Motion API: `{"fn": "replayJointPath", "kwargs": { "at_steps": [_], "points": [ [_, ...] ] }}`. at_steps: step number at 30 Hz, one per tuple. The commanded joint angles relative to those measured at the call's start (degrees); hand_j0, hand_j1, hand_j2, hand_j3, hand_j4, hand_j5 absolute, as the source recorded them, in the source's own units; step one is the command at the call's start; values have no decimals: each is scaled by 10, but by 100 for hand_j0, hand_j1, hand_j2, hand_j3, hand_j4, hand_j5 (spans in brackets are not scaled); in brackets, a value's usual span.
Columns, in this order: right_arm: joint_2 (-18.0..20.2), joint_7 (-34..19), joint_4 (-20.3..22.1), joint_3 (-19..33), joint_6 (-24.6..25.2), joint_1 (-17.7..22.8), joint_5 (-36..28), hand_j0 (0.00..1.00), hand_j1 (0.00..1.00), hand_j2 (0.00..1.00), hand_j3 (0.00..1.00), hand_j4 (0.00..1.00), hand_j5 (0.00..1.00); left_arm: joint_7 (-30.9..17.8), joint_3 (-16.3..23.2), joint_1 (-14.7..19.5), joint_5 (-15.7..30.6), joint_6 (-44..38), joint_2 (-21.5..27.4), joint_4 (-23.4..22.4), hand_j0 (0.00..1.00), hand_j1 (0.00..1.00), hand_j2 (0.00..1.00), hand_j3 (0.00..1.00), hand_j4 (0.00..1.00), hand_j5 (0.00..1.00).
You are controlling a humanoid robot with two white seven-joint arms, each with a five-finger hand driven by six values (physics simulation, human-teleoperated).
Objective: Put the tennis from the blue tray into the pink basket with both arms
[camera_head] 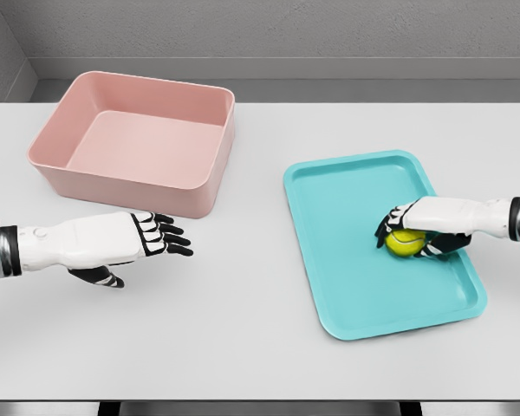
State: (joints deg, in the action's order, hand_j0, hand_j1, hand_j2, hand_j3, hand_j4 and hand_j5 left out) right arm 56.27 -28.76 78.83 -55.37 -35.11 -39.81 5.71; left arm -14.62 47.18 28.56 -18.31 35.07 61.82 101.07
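Observation:
A yellow-green tennis ball (405,244) lies on the blue tray (347,208) at the right of the table. My right hand (407,232) reaches in from the right edge, its fingers curled over and around the ball, which still rests on the tray floor. The pink basket (210,165) stands at the back left with nothing inside it. My left hand (160,240) hovers over the table in front of the basket, fingers stretched out towards the right and holding nothing.
The white table (243,329) runs under everything, with bare surface between the basket and the tray. A grey wall closes off the far side.

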Motion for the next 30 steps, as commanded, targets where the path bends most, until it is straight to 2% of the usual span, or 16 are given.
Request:
{"fn": "replayJointPath", "kwargs": {
  "at_steps": [1,10,19,30],
  "points": [
    [2,1,1,1,1,0,-5,61,61,61,61,61,61,0,-1,0,4,-1,1,0,100,100,100,100,100,100],
    [6,7,19,3,1,-10,-10,61,61,61,61,61,61,0,-1,1,2,-1,-2,0,100,100,100,100,100,100],
    [5,5,81,3,1,-26,-10,57,57,57,57,57,57,0,0,1,2,-1,-3,0,100,100,100,100,100,100],
    [-36,-1,105,3,1,-55,-10,57,57,57,57,57,57,0,0,0,1,-1,-3,0,100,100,100,100,100,100]
  ]
}}
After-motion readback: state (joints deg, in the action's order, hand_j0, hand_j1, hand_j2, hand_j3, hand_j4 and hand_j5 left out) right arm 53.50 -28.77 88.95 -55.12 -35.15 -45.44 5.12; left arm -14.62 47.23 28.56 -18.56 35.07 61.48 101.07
